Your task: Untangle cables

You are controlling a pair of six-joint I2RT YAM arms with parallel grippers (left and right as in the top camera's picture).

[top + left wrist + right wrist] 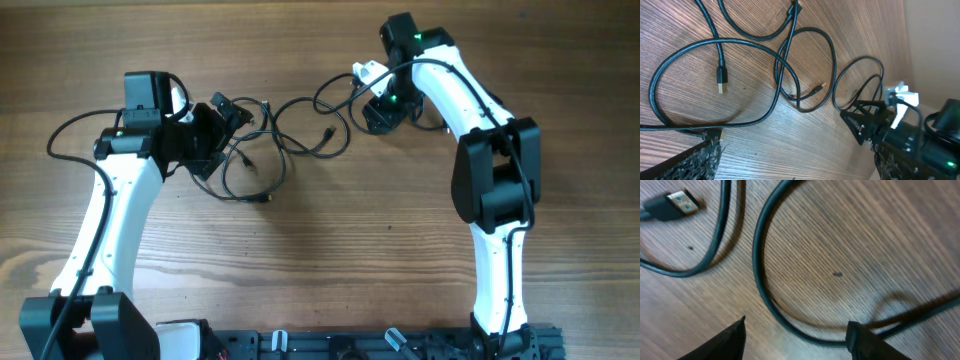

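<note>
Several thin black cables (290, 130) lie looped over one another on the wooden table between the two arms. My left gripper (235, 125) sits at their left end, open wide (795, 150). One cable (670, 127) runs just past its left finger (697, 160), and nothing lies between the jaws. A gold USB plug (721, 81) and a small plug (817, 90) rest among the loops. My right gripper (373, 105) hovers low at the right end, open (796, 330). A curved cable (805, 336) passes between its fingers and touches the right finger (865, 342).
A loose plug end (265, 198) lies at the front of the tangle. Another USB plug (677, 202) lies on the wood in the right wrist view. The right arm with its white part (902, 97) shows in the left wrist view. The arm bases (350, 345) line the front edge.
</note>
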